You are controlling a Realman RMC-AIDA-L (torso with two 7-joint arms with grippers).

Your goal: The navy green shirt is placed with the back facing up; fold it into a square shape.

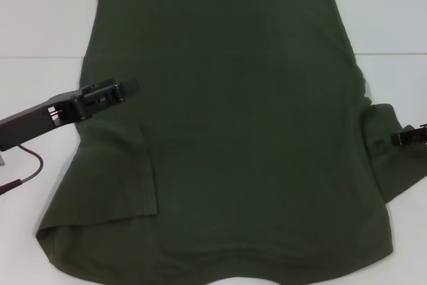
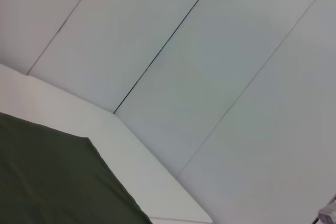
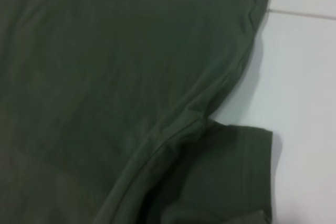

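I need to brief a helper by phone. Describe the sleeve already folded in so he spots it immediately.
A navy green shirt covers most of the white table. On the robot's left, just nearer than the left tool, lies the folded sleeve: it overlaps the body, while the other sleeve sticks out.

Olive shirt (image 1: 247,131) flat, plain side up

Navy green shirt (image 1: 240,131) covers most of table (image 1: 40,31) — bare strips left, right; far wall (image 2: 210,51) bounds.

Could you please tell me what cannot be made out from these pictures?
- Shirt collar: cut off by the head view's bottom edge.
- Right pincer: mostly beyond that view's right edge; grip unclear.
- Left pincer: opening unclear in the head view; absent from its wrist view.
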